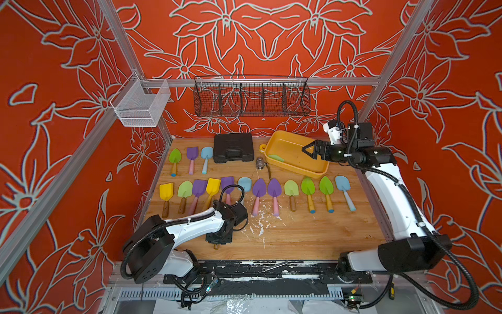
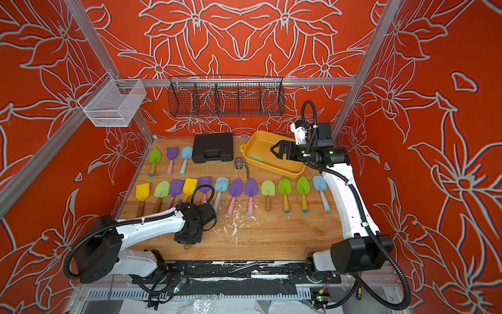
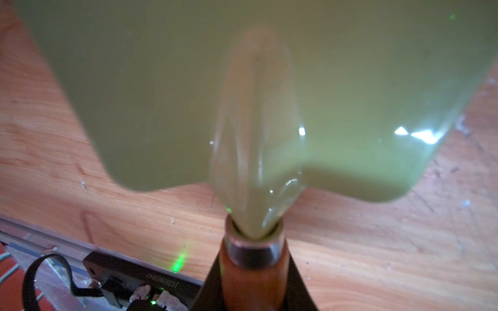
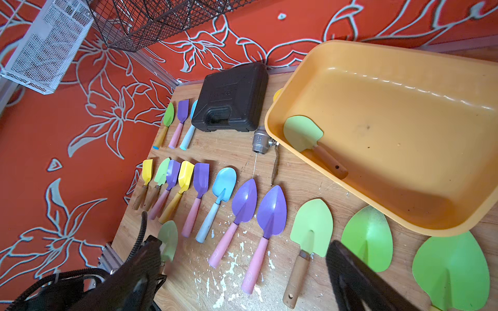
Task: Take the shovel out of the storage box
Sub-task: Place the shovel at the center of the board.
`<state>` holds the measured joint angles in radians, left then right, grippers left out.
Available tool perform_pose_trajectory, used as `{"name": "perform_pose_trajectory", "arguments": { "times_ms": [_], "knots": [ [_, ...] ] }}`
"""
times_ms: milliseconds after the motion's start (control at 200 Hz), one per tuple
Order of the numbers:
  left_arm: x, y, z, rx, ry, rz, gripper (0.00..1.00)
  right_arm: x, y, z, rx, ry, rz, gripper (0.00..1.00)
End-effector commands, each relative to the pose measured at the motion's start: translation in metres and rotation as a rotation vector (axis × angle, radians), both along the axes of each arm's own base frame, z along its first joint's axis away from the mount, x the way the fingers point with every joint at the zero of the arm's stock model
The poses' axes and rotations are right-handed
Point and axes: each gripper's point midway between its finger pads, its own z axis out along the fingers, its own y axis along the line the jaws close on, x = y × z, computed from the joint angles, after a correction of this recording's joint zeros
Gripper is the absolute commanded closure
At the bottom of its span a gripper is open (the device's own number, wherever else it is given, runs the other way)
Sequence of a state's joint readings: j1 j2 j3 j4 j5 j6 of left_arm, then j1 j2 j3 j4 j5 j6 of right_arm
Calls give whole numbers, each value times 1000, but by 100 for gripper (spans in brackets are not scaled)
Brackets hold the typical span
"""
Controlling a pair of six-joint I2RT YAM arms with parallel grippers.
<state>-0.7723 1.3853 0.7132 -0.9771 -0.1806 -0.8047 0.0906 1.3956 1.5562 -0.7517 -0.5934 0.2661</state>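
Above storage box (image 1: 296, 170), right gripper (image 1: 309, 151) outstretched, jaws spread

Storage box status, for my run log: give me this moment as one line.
left gripper shut on light-green shovel | right gripper open over storage box | second green shovel lies inside box | removal not finished
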Motion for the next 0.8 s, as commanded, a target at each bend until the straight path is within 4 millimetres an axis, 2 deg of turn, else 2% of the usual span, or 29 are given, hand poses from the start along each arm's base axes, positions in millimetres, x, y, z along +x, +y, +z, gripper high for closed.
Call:
{"name": "perform_pose_trajectory", "arguments": {
  "times_ms": [0, 120, 305, 470, 711, 766, 796],
  "knots": [
    [-1, 4, -4, 13, 9, 17, 86, -4, 0, -2, 3, 8, 16, 2],
    [-3, 4, -8, 18, 24, 17, 72, -4, 1, -3, 0, 13, 19, 2],
    [-6, 4, -13, 33, 59, 20, 59, -4, 0, -4, -9, 12, 24, 2],
    [-7, 4, -13, 42, 71, 21, 56, -5, -1, -5, -15, 11, 20, 2],
    [1, -3, 11, -21, -13, 66, 43, -5, -1, -9, -21, 20, 22, 2],
    [1, -3, 20, -45, -44, 89, 30, -4, -1, -9, -18, 22, 21, 2],
    [1, -2, 25, -55, -60, 104, 26, -4, -1, -9, -18, 21, 20, 2]
  ]
}}
